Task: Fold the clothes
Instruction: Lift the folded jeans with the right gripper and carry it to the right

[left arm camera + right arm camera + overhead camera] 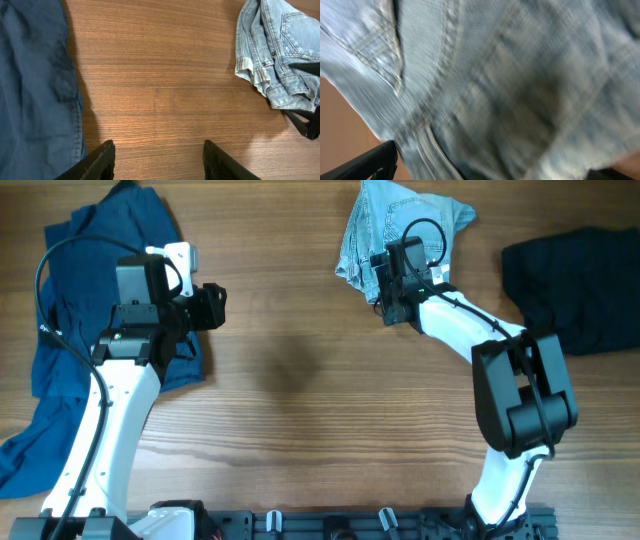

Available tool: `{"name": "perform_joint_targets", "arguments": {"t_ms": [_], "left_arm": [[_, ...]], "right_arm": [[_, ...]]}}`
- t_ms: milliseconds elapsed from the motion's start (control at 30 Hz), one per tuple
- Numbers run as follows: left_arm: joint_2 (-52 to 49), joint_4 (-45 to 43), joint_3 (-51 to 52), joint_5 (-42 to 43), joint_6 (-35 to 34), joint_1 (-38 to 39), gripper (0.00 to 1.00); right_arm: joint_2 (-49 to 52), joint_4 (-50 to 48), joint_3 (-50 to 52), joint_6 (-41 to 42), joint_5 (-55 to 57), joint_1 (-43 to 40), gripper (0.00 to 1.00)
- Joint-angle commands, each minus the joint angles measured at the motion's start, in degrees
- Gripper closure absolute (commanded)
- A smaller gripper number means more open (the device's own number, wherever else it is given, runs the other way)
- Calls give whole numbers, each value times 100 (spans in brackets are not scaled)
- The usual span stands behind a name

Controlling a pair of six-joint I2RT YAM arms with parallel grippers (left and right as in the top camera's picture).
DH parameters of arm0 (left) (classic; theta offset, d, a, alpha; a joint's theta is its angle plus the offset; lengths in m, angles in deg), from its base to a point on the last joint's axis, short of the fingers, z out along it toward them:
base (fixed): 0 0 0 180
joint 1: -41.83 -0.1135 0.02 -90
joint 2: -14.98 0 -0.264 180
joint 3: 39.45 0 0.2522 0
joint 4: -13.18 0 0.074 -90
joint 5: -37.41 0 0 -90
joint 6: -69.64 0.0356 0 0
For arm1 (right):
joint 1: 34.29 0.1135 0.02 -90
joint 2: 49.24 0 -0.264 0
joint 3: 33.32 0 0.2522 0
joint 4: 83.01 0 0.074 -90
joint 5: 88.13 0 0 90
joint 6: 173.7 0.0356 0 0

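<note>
Here, denim shorts: crumpled on the desk.
left fingers: spread apart above the desk.
right fingers: against the denim shorts; not pinching yet.

Open table between navy garment and denim shorts.

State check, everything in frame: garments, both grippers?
Denim shorts: crumpled heap, not folded.
Dark blue garment: rumpled, spread out at far left.
Black garment: bunched at far right.
Left gripper: jaws open, holding nothing.
Right gripper: down on the shorts, jaws open.
</note>
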Motion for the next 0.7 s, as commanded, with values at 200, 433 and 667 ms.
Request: {"name": "perform_joint_targets", "arguments": {"t_ms": [200, 433, 667], "left_arm": [[-26, -20, -2, 13, -52, -26, 44], [-26, -17, -2, 15, -55, -26, 45], [-26, -20, -2, 15, -55, -26, 45]], "right_arm": [[1217, -966, 31, -562, 599, -68, 76], [892, -1311, 26, -3998, -1005, -382, 96], [-610, 55, 26, -5187, -3062, -1384, 96]]}}
